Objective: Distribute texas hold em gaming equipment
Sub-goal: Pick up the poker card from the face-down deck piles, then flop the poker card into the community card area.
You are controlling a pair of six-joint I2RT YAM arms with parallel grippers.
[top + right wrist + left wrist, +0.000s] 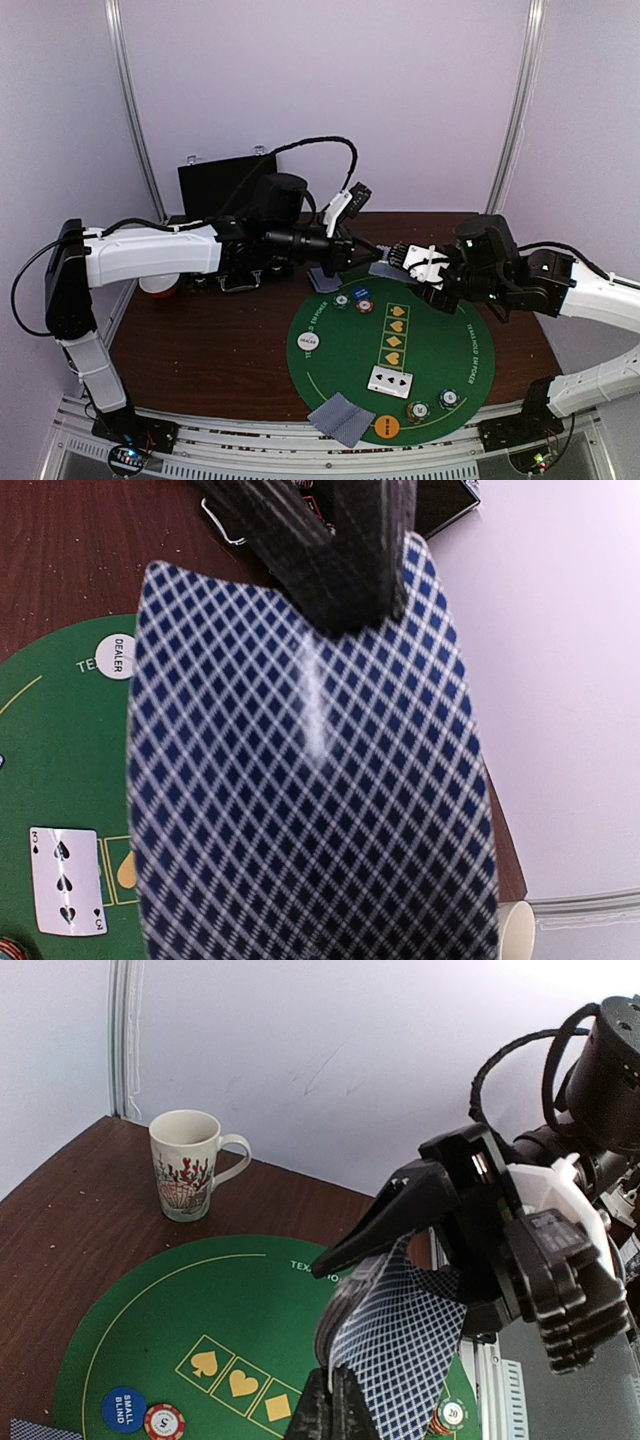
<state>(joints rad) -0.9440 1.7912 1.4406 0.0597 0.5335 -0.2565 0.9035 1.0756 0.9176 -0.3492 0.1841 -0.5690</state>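
We are pinching one card (300, 780) in our clenched left gripper (335, 1412) while our right gripper (400, 256) is clamping the same card.

I'm getting bright, even light, soft shadows; a glare streak runs down the blurred card (310, 780) in my right-wrist view.

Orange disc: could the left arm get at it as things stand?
Probably not at once: the left gripper is shut on a card the right gripper also holds. Nothing blocks the orange disc itself.
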